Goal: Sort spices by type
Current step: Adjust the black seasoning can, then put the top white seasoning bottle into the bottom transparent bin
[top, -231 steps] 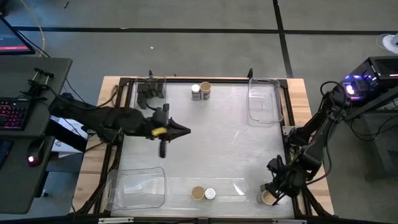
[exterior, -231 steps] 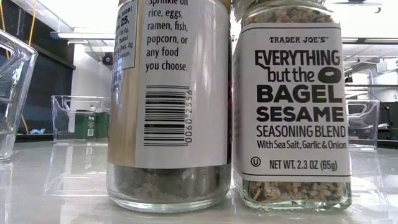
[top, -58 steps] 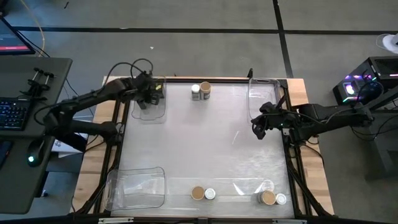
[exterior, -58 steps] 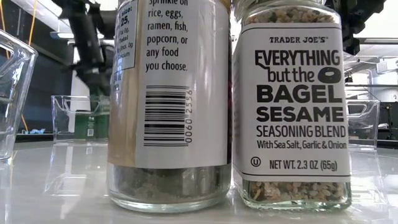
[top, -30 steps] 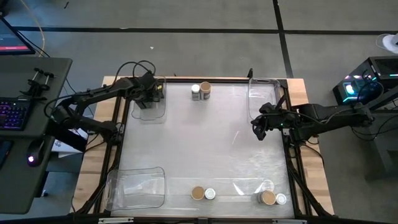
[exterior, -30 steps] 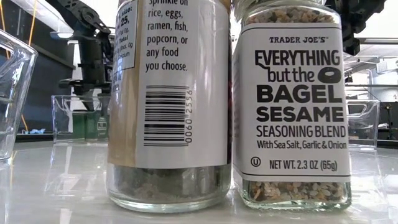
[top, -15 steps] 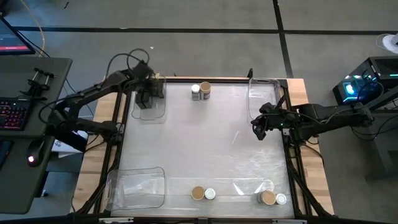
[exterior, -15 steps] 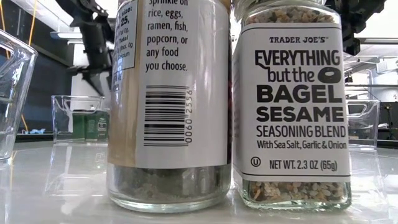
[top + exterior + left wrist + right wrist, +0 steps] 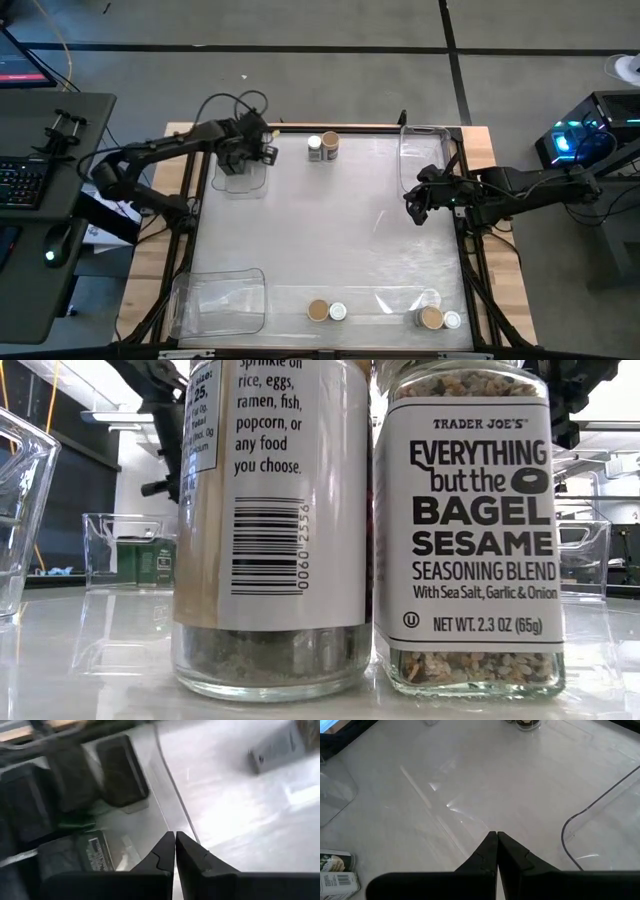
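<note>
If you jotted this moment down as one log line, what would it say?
left tool: shut, empty, above bin holding black spice boxes | right tool: shut, empty, over bare table | jar pairs unsorted

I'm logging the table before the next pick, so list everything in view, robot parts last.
Black spice boxes: several, black, in the clear bin at the far-left corner.
Tan-topped jars: three, one far-centre, two along the near edge.
White-topped jars: three, each beside a tan one.
Clear bins: three, one at each corner but the near-right.
Table: one, pale top, wooden border.
Left pincer: shut, empty, above the far-left bin.
Right pincer: shut, empty, at the right edge.
</note>
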You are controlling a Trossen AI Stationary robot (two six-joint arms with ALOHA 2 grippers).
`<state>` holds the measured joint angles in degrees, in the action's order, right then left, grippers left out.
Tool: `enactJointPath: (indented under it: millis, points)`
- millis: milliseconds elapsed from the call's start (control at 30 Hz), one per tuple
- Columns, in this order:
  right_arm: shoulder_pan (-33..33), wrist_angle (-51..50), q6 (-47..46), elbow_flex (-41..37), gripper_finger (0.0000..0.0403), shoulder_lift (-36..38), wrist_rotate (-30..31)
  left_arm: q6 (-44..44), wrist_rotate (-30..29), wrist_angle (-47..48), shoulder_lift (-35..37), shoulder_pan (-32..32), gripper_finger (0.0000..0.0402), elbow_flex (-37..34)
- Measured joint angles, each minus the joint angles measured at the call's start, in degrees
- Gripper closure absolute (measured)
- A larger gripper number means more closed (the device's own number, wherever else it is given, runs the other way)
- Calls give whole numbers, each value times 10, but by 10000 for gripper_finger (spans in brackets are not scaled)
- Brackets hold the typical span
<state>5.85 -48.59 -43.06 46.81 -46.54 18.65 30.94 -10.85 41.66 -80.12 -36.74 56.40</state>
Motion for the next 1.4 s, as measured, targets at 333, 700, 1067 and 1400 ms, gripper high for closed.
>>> enactJointPath:
  millis: [333, 700, 1067, 1400]
  points:
    - [0, 0, -4, 0, 403, 0, 2, -19, -23, -24, -99, -3, 401, 0]
    - [0, 0, -7, 0, 403, 0, 2, 3, -105, -36, -100, -16, 401, 0]
    - [0, 0, -6, 0, 403, 0, -2, 4, -67, -10, -91, -20, 401, 18]
    - [0, 23, -4, 0, 403, 0, -4, 9, -100, 7, 41, -4, 401, 67]
